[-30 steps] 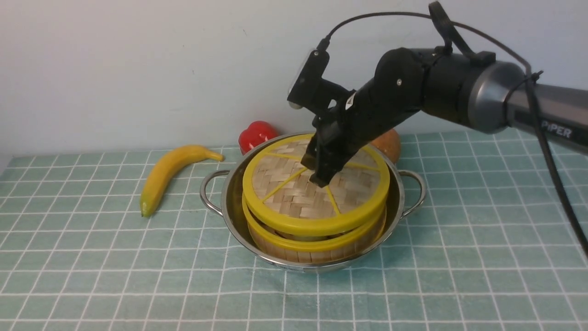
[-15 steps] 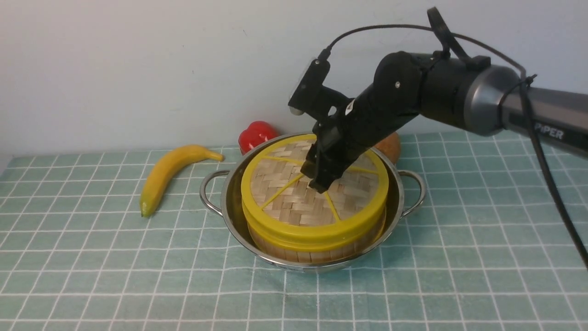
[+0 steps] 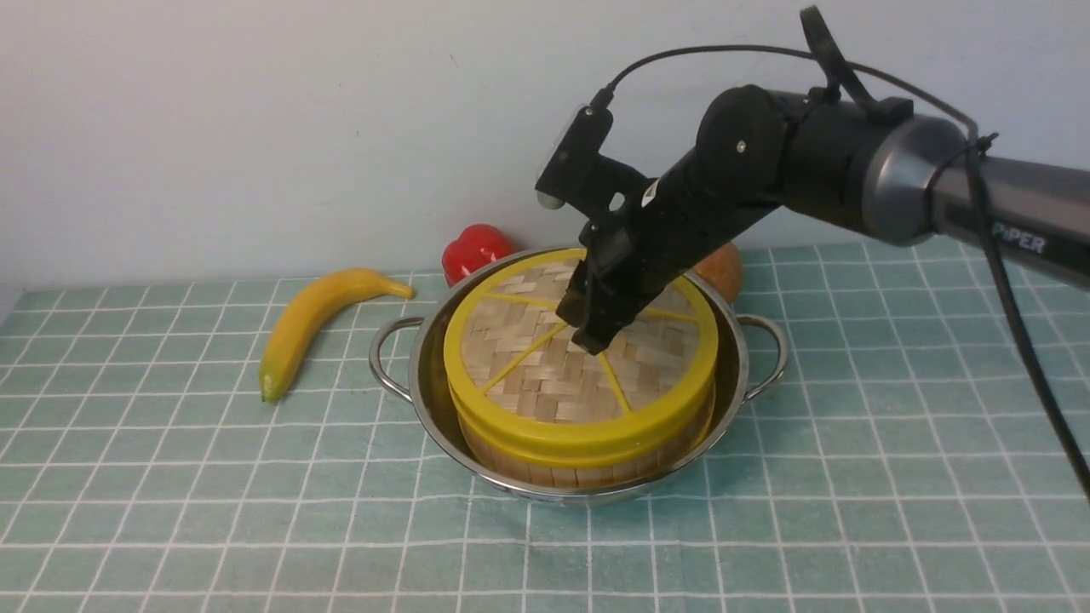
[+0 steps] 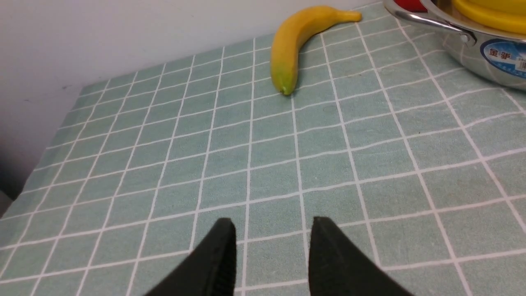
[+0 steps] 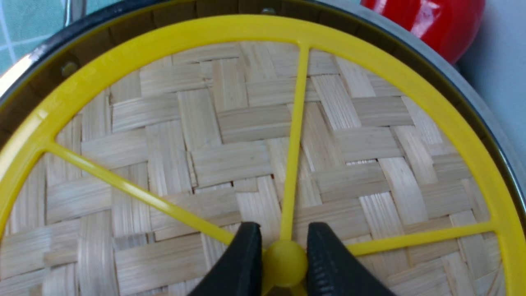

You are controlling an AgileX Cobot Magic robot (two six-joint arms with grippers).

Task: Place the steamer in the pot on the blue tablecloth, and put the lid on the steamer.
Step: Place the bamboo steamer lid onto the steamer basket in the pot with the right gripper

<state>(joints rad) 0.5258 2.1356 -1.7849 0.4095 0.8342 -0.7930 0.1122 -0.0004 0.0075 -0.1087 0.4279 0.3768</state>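
Observation:
The steamer sits in the shiny pot on the blue tablecloth. The woven lid with its yellow rim lies flat on the steamer. The steamer's contents are hidden under it. My right gripper stands over the lid's centre, shut on the small yellow knob; the lid fills the right wrist view. My left gripper is open and empty, low over bare cloth, left of the pot. It is out of the front view.
A banana lies on the cloth left of the pot, also in the left wrist view. A red pepper and a brown round thing sit behind the pot by the wall. The cloth's left edge is near.
The lid has come down from a tilted position above the steamer to lie flat on its rim. My right gripper has just closed on the knob.

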